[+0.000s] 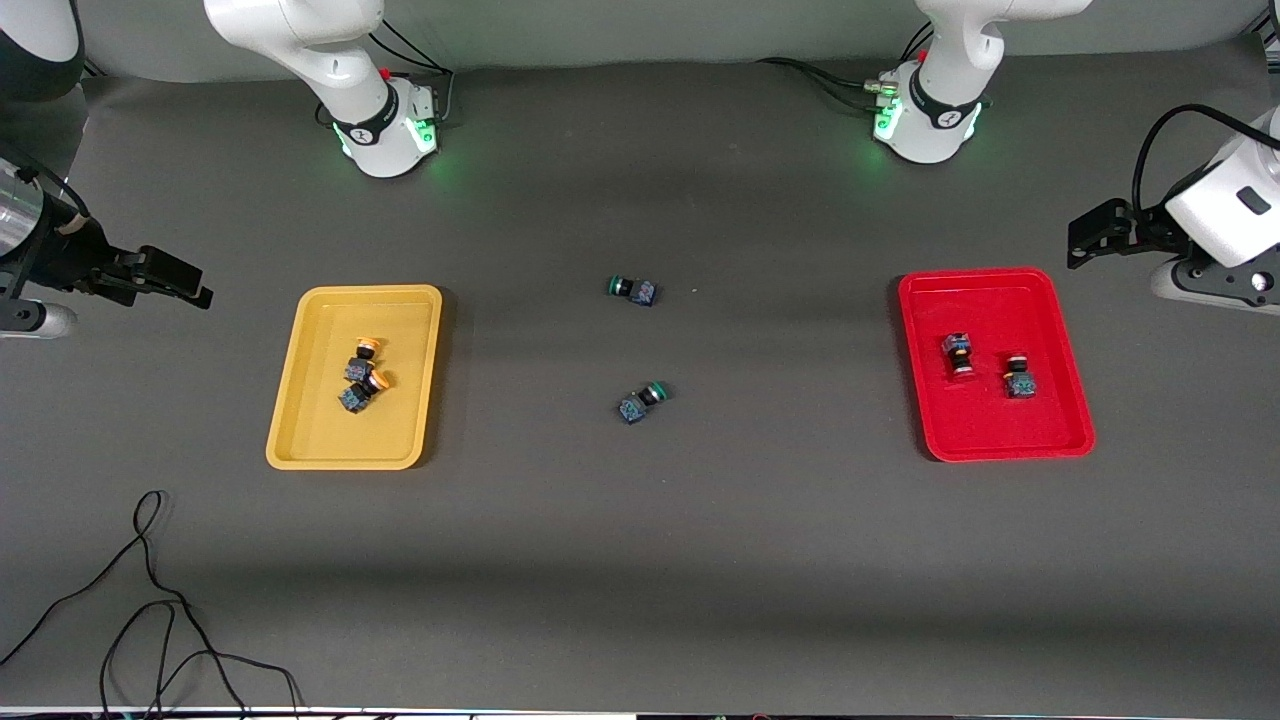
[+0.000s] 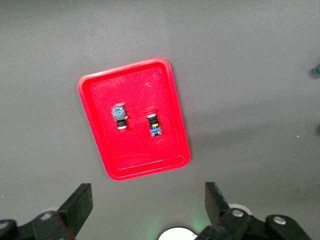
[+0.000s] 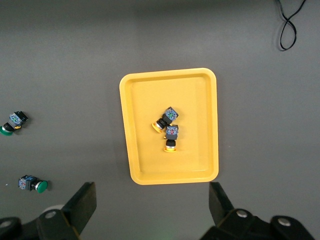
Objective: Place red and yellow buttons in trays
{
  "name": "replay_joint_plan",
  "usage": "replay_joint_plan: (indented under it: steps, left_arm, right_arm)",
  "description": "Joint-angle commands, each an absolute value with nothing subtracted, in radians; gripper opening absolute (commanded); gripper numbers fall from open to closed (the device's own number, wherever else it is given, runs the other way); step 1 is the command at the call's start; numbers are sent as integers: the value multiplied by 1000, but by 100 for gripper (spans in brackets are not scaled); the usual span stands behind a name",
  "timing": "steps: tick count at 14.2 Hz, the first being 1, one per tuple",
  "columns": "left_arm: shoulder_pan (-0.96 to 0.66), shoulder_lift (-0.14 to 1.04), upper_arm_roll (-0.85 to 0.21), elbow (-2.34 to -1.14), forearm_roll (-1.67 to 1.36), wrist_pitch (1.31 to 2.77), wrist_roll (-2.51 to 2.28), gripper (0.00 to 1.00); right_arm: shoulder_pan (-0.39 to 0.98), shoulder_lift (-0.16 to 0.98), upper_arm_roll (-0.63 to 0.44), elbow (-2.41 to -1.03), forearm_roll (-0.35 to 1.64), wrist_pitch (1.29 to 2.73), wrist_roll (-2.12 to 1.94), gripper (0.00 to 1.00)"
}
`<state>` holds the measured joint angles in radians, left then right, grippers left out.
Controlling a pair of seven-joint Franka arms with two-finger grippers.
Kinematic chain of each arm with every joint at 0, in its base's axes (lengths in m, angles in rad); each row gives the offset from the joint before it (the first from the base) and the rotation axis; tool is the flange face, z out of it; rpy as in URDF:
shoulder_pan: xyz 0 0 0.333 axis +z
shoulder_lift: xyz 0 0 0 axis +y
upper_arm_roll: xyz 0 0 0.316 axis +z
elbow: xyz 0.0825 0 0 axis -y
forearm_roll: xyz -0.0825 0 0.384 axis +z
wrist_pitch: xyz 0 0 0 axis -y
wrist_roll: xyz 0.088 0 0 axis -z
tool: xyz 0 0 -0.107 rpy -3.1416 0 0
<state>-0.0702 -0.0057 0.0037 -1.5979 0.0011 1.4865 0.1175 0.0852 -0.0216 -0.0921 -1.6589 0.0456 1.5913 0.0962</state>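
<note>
The yellow tray [image 1: 320, 430] holds two orange-yellow-capped buttons [image 1: 365, 354] [image 1: 363, 391], lying close together. The red tray [image 1: 980, 300] holds two red-capped buttons [image 1: 958, 353] [image 1: 1019, 379], lying apart. My left gripper [image 1: 1090, 235] is open and empty, up over the table at the left arm's end, beside the red tray [image 2: 150, 80]; its wrist view shows both red buttons [image 2: 119, 116] [image 2: 153, 124]. My right gripper [image 1: 170, 280] is open and empty over the right arm's end, beside the yellow tray [image 3: 145, 160] with its buttons [image 3: 166, 119] [image 3: 172, 137].
Two green-capped switches lie on the mat between the trays, one [image 1: 632, 290] farther from the front camera than the other [image 1: 642, 402]. A loose black cable [image 1: 150, 600] lies near the front edge at the right arm's end.
</note>
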Motion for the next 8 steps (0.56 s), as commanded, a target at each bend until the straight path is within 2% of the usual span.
replay_joint_plan:
  steps: [1,8]
  left_arm:
    - [-83,-5,21,-1580,-15,1465,109,100]
    - [-81,-8,23,-1580,-14,1462,98,100]
  right_arm:
    - [75,-40,-84,-1664,26,1591,64,100]
    - [75,-34,-63,-1657,8,1565,68,100]
